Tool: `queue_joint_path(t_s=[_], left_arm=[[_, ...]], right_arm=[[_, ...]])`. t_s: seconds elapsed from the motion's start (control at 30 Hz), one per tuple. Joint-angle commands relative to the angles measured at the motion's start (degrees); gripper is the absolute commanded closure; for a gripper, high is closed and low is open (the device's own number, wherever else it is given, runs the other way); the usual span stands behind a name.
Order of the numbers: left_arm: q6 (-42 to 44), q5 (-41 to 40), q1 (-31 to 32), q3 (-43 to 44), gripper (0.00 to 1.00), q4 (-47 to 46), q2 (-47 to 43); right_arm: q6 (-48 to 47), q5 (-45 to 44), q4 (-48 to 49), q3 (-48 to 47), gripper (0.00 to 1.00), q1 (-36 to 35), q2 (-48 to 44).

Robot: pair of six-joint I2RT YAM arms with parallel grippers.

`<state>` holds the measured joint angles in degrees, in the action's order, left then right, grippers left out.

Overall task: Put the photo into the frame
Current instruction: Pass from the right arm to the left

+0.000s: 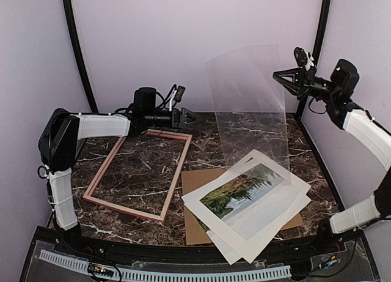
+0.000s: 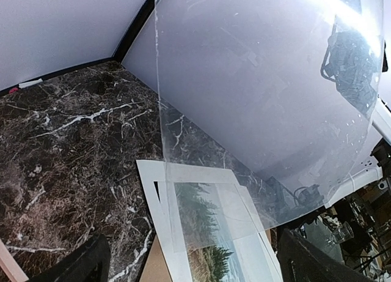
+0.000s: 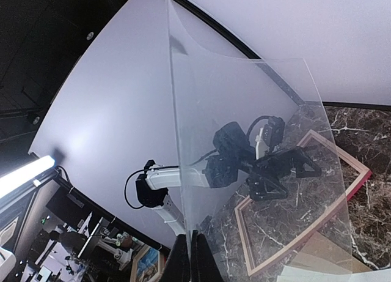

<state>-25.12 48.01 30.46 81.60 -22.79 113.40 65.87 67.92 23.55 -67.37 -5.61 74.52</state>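
Up on the right, the right gripper point(image 1: 278, 76) is clamped on the edge of a clear sheet point(image 1: 250, 98). Its own wrist view shows the fingers point(image 3: 183, 260) pressed together on that thin edge. The sheet hangs nearly upright in the air, bowing a little, over the far right part of the dark marble worktop point(image 1: 122, 172). From here I cannot tell whether its lower edge touches anything. Across from it, the left gripper point(image 1: 190, 117) hovers well above the worktop, jaws spread wide and holding nothing. Its camera looks straight at the sheet, with one dark finger point(image 2: 79, 263) at each bottom corner of that view. The frame lies flat on the left half of the worktop, pink-red face up, and the marble shows through its opening. The photo point(image 1: 244, 189), with green trees, pale water and a white margin, lies face up on the near right side, to the right of the frame and clear of it. It sits askew on a loose stack of white boards point(image 1: 269, 218), which are fanned out so their corners do not line up. In the left wrist view, a dark slit of a window shows in one board beside the photo's edge. Under the stack lies a brown board point(image 1: 195, 224), whose left edge comes close to the frame's near right corner.
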Motion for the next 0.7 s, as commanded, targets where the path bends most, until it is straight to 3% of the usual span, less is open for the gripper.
queue_joint_path(t_s=[0.0,0.37,0.57,0.67], left_arm=[[-0.5,1.4,0.7,3.9,0.01,-3.4,1.2],[-3.6,3.0,1.7,5.1,0.02,-10.9,3.7],[-9.0,7.7,2.1,2.8,0.15,-21.3,4.1],[-10.1,8.2,2.4,3.0,0.17,-22.2,5.0]], right_arm=[[6.2,0.2,9.0,-1.4,1.00,-2.1,-1.3],[11.8,-0.8,14.6,-1.5,1.00,-3.4,-1.2],[10.6,-2.1,13.8,-0.3,1.00,-3.2,-0.5],[12.0,-2.1,15.5,0.0,1.00,-3.3,0.1]])
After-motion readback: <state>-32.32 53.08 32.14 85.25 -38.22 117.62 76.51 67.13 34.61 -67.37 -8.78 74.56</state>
